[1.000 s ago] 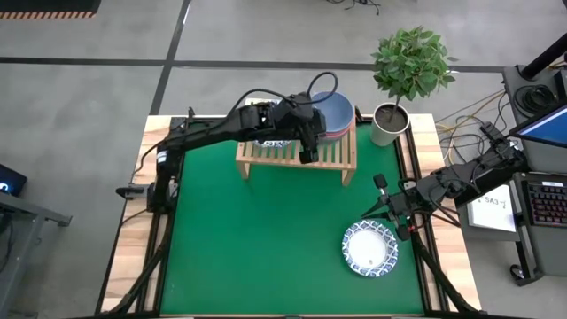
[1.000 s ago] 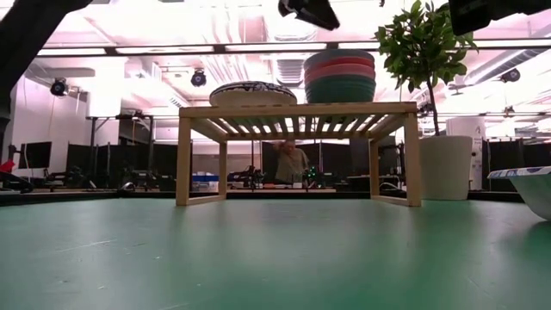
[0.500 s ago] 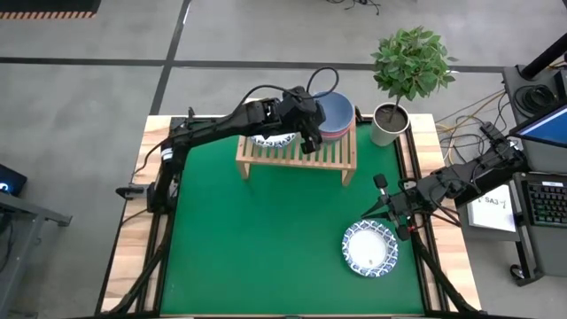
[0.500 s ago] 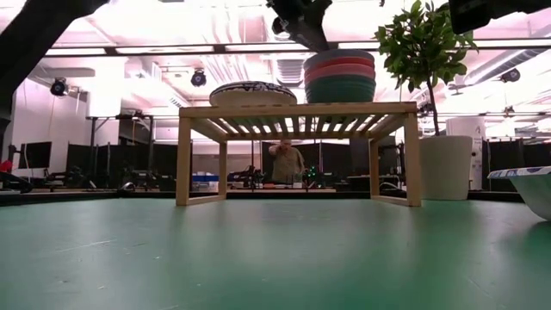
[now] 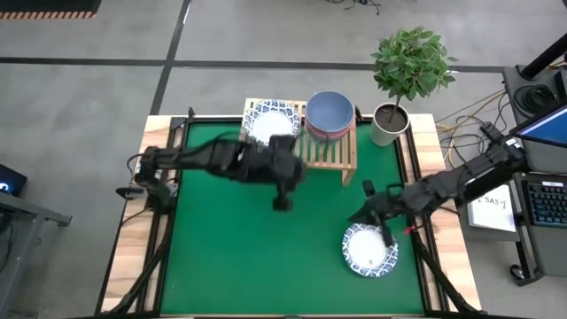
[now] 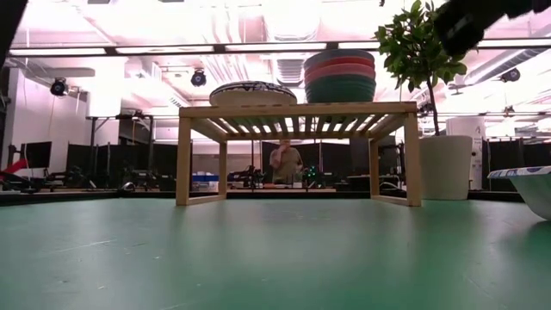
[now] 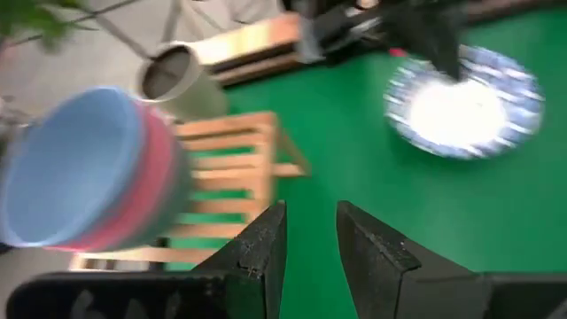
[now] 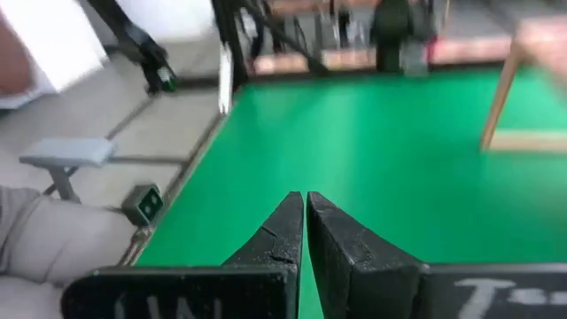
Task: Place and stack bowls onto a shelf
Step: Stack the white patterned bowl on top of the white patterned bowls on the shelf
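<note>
The left end effector (image 5: 282,202) has pulled back off the shelf (image 5: 330,154) and now hangs over the green surface (image 5: 230,257) just in front of it, fingers slightly parted and holding nothing. Half a second ago it sat over the rack's left half, hiding the patterned bowls (image 5: 272,121) there — these now lie in plain sight beside the stack of deeper bowls (image 5: 330,113), blue-grey on top, with pink, red and dark green bands showing in the low view. So that placement looks finished, and the arm is clearing away.

The right end effector (image 5: 367,211) has moved off its waiting spot at the surface's right edge and reaches in near the last patterned bowl (image 5: 370,247), which rests alone on the green near the front right. Its fingers are clenched together, empty — though the arm is blurred, so exactly how close it is to the rim is hard to tell. That bowl is probably the only one left to shelve.
</note>
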### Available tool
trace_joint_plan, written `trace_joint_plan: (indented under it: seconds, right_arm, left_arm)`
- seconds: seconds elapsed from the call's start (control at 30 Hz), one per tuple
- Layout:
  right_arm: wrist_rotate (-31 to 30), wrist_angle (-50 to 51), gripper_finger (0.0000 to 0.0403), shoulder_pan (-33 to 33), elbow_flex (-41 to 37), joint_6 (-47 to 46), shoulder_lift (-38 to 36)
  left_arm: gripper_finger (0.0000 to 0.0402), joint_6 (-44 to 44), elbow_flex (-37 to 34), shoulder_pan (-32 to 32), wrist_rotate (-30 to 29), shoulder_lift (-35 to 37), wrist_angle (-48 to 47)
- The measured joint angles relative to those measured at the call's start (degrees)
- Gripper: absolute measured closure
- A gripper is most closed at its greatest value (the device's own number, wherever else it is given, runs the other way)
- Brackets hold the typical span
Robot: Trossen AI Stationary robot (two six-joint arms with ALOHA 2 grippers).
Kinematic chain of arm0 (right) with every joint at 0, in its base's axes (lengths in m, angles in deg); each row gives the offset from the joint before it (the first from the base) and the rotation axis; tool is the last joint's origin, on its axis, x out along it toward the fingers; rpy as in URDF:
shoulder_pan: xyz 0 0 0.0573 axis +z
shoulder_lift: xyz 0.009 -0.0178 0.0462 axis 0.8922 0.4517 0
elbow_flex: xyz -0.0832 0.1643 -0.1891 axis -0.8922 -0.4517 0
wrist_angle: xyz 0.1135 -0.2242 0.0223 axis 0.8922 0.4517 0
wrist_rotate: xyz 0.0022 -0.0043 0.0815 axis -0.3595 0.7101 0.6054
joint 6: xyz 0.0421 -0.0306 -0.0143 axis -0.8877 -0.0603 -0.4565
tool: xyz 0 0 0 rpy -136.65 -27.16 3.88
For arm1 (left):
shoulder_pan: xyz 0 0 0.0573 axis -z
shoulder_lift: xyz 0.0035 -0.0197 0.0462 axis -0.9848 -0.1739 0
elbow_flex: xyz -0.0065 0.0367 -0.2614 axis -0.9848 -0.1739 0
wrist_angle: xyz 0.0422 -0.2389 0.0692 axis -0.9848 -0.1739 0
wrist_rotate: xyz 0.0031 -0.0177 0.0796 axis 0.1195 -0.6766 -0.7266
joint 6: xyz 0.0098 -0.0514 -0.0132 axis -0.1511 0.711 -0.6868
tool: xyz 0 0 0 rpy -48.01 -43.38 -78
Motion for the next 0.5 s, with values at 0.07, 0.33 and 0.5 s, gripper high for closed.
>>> trace_joint_plan:
  seconds: [0.07,0.33,0.5]
  right_arm:
    - [-0.21,0.41,0.0394,0.0,1.21,-4.03,3.97]
    - [2.58,20.72,0.0394,0.0,14.56,-15.67,17.68]
    - [2.82,43.0,0.0394,-0.04,25.7,-16.39,25.22]
  left_arm:
    - [0.0318,1.3,-3.62,2.89,-0.5,1.57,-0.3]
    - [0.0318,9.4,-29.06,13.76,-6.59,12.63,15.3]
    - [0.0318,10.02,-44.58,19.64,-7.83,20.05,29.97]
